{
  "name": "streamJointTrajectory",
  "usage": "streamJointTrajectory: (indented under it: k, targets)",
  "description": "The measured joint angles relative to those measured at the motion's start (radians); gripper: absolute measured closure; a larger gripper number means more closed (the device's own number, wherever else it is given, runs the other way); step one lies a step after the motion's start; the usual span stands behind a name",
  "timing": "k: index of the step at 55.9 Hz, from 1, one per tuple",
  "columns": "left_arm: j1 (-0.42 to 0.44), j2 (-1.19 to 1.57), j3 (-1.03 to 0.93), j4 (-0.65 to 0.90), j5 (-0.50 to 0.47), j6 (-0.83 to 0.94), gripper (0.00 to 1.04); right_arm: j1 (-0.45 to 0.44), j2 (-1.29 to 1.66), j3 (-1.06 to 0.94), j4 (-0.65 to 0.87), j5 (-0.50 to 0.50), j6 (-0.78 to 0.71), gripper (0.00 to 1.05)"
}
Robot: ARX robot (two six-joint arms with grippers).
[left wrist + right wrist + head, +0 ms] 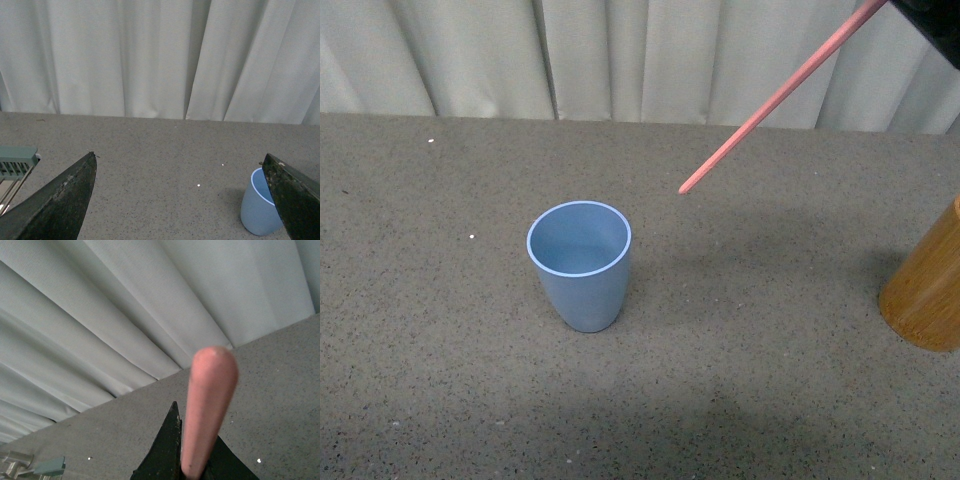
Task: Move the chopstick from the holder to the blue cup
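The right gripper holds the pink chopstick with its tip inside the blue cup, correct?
No. The right gripper holds the pink chopstick, but its tip hangs in the air outside the blue cup, as the front view shows.

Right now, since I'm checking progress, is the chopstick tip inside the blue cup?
No, the chopstick hangs tilted in the air, its tip outside the blue cup.

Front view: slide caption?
Right tool holds pink chopstick tilted in air, tip short of blue cup; wooden holder at right edge.
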Motion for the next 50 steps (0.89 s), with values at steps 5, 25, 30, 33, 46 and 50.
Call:
streamJointTrajectory:
  k: [5, 25, 30, 33, 46, 50]
  targets:
    - [0.0, 0.0, 0.0, 0.0, 0.0, 0.0, 0.07, 0.01, 0.022, -0.003, 0.02, -0.014, 0.014, 1.03]
    - [0.0, 0.0, 0.0, 0.0, 0.0, 0.0, 0.07, 0.033, 0.11, -0.006, 0.072, -0.05, 0.04, 1.03]
    - [0.0, 0.0, 0.0, 0.0, 0.0, 0.0, 0.07, 0.042, 0.142, -0.006, 0.08, -0.053, 0.048, 1.03]
    - [0.0, 0.0, 0.0, 0.0, 0.0, 0.0, 0.07, 0.045, 0.152, -0.006, 0.085, -0.058, 0.05, 1.03]
    - [0.0, 0.0, 0.0, 0.0, 0.0, 0.0, 0.07, 0.051, 0.171, -0.003, 0.085, -0.057, 0.051, 1.03]
    - [0.0, 0.0, 0.0, 0.0, 0.0, 0.0, 0.07, 0.052, 0.174, -0.003, 0.085, -0.056, 0.051, 1.03]
